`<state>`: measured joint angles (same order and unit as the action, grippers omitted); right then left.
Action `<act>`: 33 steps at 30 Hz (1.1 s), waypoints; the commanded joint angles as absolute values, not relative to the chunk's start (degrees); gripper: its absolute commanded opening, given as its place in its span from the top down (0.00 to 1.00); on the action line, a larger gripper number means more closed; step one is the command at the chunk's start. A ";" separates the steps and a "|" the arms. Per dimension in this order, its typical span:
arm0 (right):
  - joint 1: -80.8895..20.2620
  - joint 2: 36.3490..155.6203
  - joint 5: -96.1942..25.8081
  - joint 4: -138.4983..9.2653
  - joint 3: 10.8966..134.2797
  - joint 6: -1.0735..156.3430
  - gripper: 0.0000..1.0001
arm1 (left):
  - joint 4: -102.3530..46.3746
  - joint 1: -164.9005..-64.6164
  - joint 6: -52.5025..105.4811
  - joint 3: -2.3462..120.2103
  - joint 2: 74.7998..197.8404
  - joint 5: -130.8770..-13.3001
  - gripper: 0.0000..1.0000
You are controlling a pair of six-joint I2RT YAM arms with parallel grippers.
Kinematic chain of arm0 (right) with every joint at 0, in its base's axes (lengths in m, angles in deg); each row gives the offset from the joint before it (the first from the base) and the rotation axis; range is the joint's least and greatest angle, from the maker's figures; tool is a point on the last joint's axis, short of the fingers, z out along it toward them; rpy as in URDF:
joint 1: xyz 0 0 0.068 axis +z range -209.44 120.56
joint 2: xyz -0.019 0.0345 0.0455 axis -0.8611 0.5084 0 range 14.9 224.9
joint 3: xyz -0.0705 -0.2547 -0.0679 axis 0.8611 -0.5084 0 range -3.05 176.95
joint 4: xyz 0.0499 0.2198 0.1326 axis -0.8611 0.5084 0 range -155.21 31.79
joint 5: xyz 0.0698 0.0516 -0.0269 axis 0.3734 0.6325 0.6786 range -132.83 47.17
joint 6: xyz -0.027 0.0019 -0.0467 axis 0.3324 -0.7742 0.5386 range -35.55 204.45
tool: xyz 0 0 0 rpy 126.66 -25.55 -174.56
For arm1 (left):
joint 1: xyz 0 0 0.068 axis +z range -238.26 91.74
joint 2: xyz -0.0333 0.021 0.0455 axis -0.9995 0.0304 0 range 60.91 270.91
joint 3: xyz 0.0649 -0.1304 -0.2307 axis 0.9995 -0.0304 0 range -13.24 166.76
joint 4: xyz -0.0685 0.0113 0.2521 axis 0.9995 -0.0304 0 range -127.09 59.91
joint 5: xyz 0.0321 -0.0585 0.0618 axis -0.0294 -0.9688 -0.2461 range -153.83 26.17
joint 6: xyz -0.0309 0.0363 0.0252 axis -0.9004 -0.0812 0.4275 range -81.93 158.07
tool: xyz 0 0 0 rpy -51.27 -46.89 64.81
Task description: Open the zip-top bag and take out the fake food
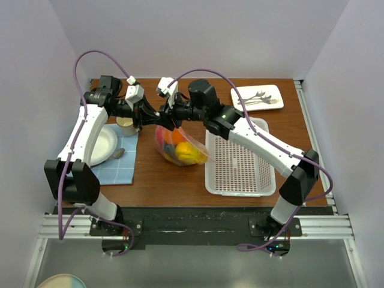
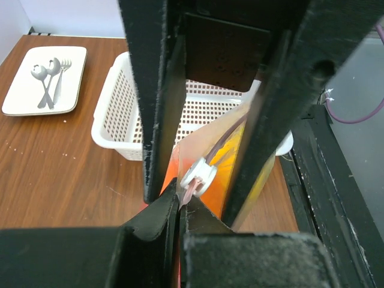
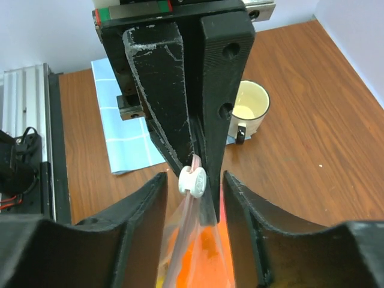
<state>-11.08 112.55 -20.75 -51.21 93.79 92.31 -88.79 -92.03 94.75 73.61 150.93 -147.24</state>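
Clear crinkly zip-top bag [image 1: 171, 143] of bright plastic fake food [image 1: 187, 152] at top-view centre, zip edge clenched in left claw [image 2: 179, 207], white round slider [image 3: 192, 179] straddled by released right claw [image 3: 195, 183], strip running claw-to-claw.

Words: none can be read.
Numbers: none can be read.
Brands and signs: none can be read.
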 commanded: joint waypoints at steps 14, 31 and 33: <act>-11.36 107.98 -24.72 -50.98 94.16 94.82 1.00 | -99.34 -92.21 106.53 77.81 152.50 -152.34 0.98; -11.37 100.95 -29.39 -46.84 90.38 97.81 0.62 | -104.18 -92.21 111.37 79.49 154.08 -150.31 0.98; -11.36 102.00 -29.91 -47.02 91.69 97.72 0.60 | -104.71 -92.21 111.72 79.66 154.08 -150.22 0.98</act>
<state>-10.82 103.83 -26.93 -47.43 88.46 97.44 -103.13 -92.93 108.90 77.31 153.71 -148.67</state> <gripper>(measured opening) 0.384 0.019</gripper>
